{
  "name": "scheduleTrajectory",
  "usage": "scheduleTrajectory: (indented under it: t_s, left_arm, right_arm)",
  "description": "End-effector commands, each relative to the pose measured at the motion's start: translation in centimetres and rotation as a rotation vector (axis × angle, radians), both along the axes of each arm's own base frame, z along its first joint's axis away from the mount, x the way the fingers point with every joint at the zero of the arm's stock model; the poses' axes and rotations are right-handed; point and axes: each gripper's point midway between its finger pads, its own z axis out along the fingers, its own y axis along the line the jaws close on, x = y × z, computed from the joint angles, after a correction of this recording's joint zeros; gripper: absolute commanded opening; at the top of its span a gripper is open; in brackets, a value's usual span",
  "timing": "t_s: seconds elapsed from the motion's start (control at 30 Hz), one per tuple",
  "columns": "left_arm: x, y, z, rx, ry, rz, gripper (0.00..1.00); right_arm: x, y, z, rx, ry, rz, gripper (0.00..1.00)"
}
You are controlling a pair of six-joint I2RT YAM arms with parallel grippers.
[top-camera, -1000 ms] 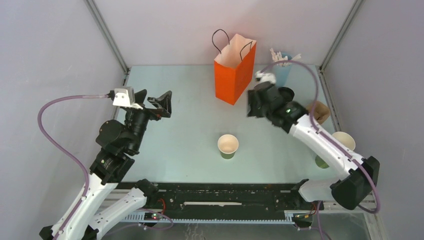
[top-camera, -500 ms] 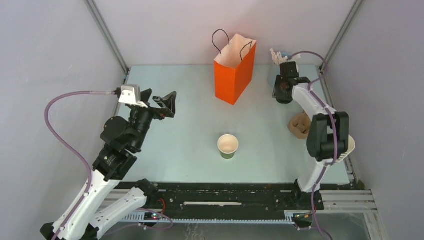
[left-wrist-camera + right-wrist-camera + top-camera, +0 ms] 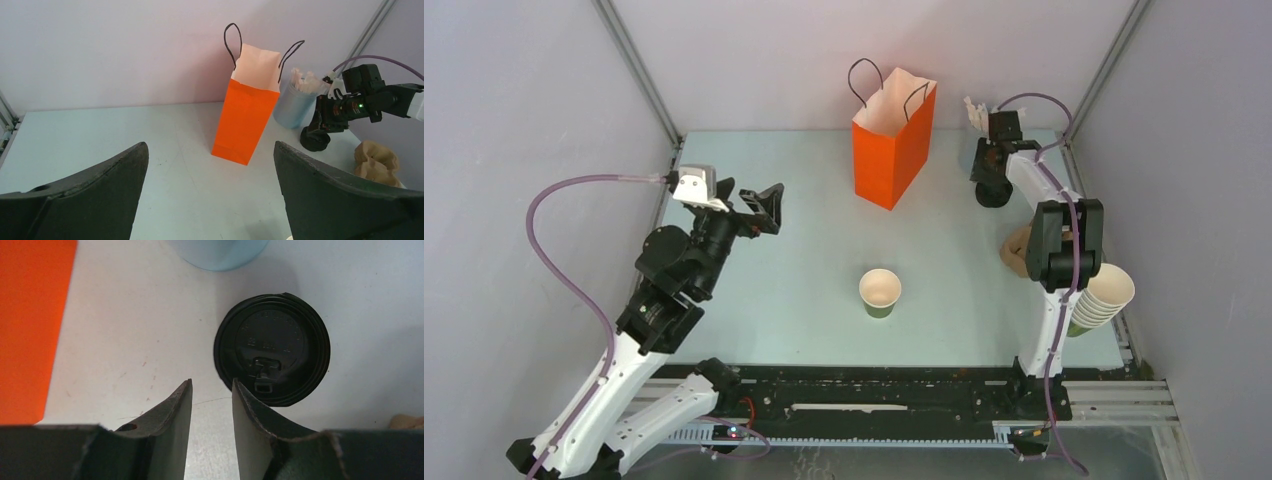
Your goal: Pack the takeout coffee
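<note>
Right tool [image 3: 212, 386] points down at the desk [image 3: 125, 315] in the far right corner. Its two fingers stand a narrow gap apart with only bare desk between them, and it grips nothing. A low stack of black cup lids stands on the desk just ahead of the tool. In the wrist view it is off to the right, outside the gap. Its round top lid faces the camera, with the sip hole on the side nearest the tool. The fingertip on that side overlaps the lid's rim in the view, but whether it touches cannot be told. A blue cup [image 3: 220, 252] stands just beyond the lids. An orange bag [image 3: 30, 330] stands upright on the tool's other side, near it but apart.

Over the desk's left side, the left tool [image 3: 210, 150] is raised, fingers spread wide and empty, well apart from everything. The bag stands straight ahead of it. The stack of lids, under the right tool, is farther off, ahead and to the right in its wrist view. Crumpled brown paper [image 3: 375, 160] lies nearer on that same side. An open green cup [image 3: 880, 292] stands mid-desk between the arms. A cup stack [image 3: 1099, 295] shows by the right arm's elbow.
</note>
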Motion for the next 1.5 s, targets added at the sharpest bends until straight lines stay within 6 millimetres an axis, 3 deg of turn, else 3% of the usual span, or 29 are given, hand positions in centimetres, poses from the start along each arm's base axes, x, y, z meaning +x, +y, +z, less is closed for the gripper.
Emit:
scheduleTrajectory:
  t_s: [0.0,0.17,0.33,0.37,0.67,0.93,1.47]
  left_arm:
    - [-0.1,-0.1,1.3,-0.015,-0.025,-0.015,1.0]
    - [0.1,-0.3,1.0,-0.011,-0.016,-0.015,1.0]
    - [0.2,-0.4,0.9,-0.009,-0.013,-0.016,1.0]
    - [0.2,-0.4,0.9,-0.008,-0.011,-0.016,1.0]
    - [0.2,-0.5,0.8,-0.006,-0.009,-0.019,1.0]
    - [0.3,-0.6,0.7,-0.004,-0.007,-0.022,1.0]
    - [0.4,-0.7,0.6,-0.003,-0.002,-0.025,1.0]
  right_arm:
    - [1.1,-0.8,-0.5,0.049,-0.005,0.01,0.42]
    - [1.4,-1.2,-1.6,0.068,0.007,0.006,0.39]
    - [1.7,-0.2,-2.3,0.114,0.015,0.031,0.36]
    - [1.8,-1.2,-2.4,0.117,0.015,0.012,0.35]
    - [2.3,-1.7,-2.5,0.148,0.008,0.003,0.34]
    - [2.3,-1.8,-2.7,0.155,0.012,0.002,0.24]
    - [2.3,-1.7,-1.2,0.161,-0.015,0.005,0.12]
